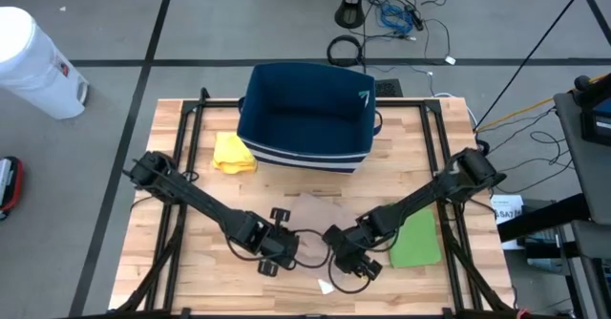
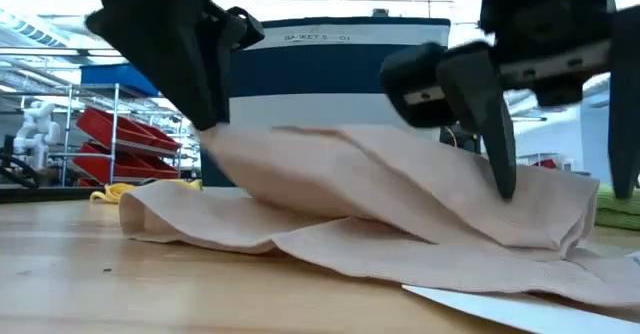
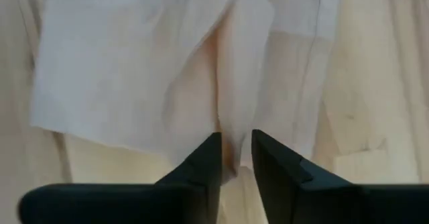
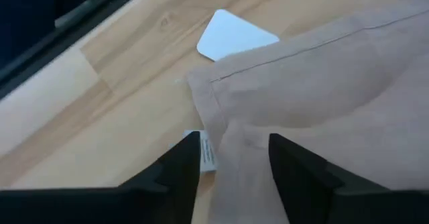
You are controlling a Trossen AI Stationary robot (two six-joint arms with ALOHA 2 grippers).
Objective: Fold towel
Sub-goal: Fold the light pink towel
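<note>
The beige towel [image 1: 315,212] lies folded over on the wooden table, its upper layer rumpled in the low view [image 2: 380,194]. My left gripper [image 1: 277,252] stands over its near left part, fingers a narrow gap apart [image 3: 236,150] around a raised fold. My right gripper [image 1: 348,262] is at the towel's near right end, partly open, with the hemmed corner running between its fingers. Both point steeply down. My left gripper has a raised fold of the towel [image 3: 233,133] standing in the narrow gap between its fingers, which come from above; whether they touch it I cannot tell. My right gripper straddles the towel's edge near the hemmed corner [image 4: 231,127] from above. One fingertip [image 2: 505,179] stands at the cloth's top; touching or not, I cannot tell. The towel lies on the table.
A dark blue basket [image 1: 305,114] stands at the table's far middle, with a yellow cloth [image 1: 232,154] beside it on the left. A green cloth [image 1: 415,241] lies at the right and a white paper slip [image 1: 326,287] near the front edge.
</note>
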